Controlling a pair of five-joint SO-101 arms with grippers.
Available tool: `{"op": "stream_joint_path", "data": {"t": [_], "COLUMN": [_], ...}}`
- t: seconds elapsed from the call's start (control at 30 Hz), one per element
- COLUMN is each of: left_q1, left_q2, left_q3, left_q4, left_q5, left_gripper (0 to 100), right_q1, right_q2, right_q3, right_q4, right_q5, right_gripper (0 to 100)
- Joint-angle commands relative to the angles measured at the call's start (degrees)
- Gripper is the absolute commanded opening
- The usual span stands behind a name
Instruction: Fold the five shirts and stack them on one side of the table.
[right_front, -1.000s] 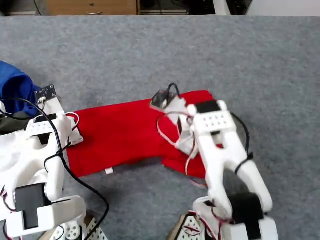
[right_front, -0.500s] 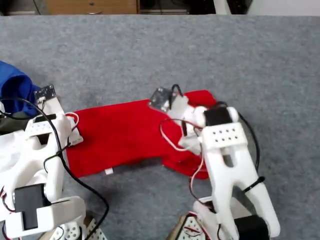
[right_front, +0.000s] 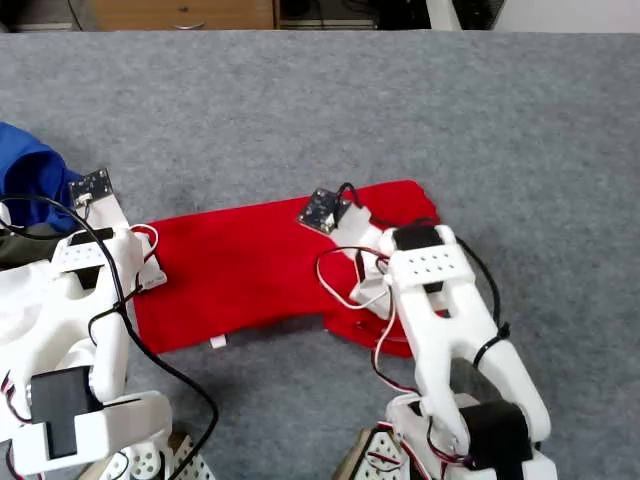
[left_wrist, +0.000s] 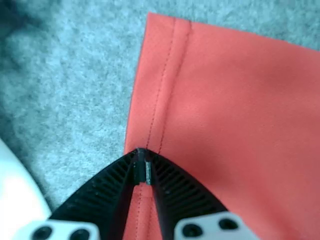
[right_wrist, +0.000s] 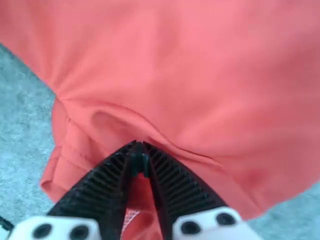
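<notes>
A red shirt (right_front: 240, 265) lies spread flat across the middle of the grey table (right_front: 300, 110). Its right end is bunched into a lower fold (right_front: 350, 325). My left gripper (left_wrist: 142, 167) is shut on the stitched hem of the red shirt (left_wrist: 225, 100) at its left edge. In the high view that arm (right_front: 95, 270) sits at the shirt's left end. My right gripper (right_wrist: 137, 159) is shut on a raised crease of the red shirt (right_wrist: 175, 65) near its right end. The right arm (right_front: 430, 290) stands over that end and hides the pinch from above.
A blue garment (right_front: 30, 170) is heaped at the table's left edge, behind the left arm. Bare grey table surface stretches behind the shirt and to its right. Both arm bases stand at the near edge.
The right arm swung a little to the right and came back, and the shirt's right end shifted slightly with it. The left arm has kept still.
</notes>
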Motion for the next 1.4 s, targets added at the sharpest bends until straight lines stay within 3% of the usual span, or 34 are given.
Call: {"op": "stream_joint_path", "data": {"t": [0.0,0.37,0.63,0.87,1.07,1.37], "left_q1": [-0.62,-0.53,-0.53,-0.53,-0.53,-0.53], "left_q2": [-0.66,-0.66,-0.66,-0.66,-0.66,-0.66], "left_q3": [0.09,-0.09,-0.09,-0.09,-0.09,-0.09], "left_q4": [-1.32,-1.41,-1.41,-1.41,-1.41,-1.05], "left_q5": [-0.62,-0.62,-0.62,-0.62,-0.62,-0.62], "left_gripper": [2,2,2,2,2,2], "right_q1": [0.48,0.31,-6.20,-2.24,2.68,2.95], "right_q2": [0.40,0.40,0.40,0.31,0.92,2.59], "right_q3": [-0.04,4.26,-1.36,-11.21,-12.09,2.15], "right_q4": [3.08,5.36,14.15,21.45,17.58,4.92], "right_q5": [0.18,3.16,3.08,3.08,3.08,2.99], "right_gripper": [0.3,0.4,0.5,0.5,0.5,0.5]}}
